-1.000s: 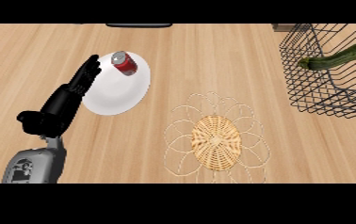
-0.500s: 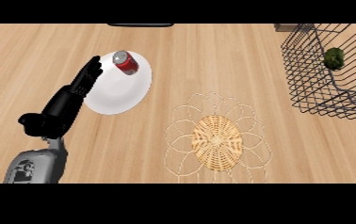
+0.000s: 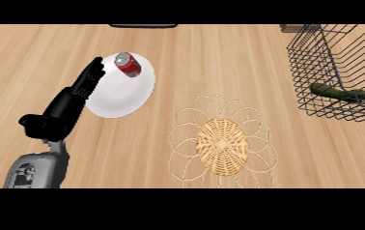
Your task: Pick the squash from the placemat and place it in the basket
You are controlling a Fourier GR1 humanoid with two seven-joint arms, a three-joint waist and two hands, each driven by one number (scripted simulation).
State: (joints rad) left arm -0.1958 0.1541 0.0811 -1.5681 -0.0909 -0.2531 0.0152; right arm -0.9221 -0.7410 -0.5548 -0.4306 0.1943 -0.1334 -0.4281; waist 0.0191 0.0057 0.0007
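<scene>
Green squash [image 3: 335, 92] lies inside the wire basket [image 3: 308, 69] at right edge, on its floor, partly cut off by the frame. Woven placemat [image 3: 221, 143] sits bare near bottom centre, well apart from basket. Left hand [image 3: 71, 101] at lower left, fingers straight & together, tips at rim of white plate [image 3: 118, 96] w/ red can [image 3: 129, 64] on it
</scene>
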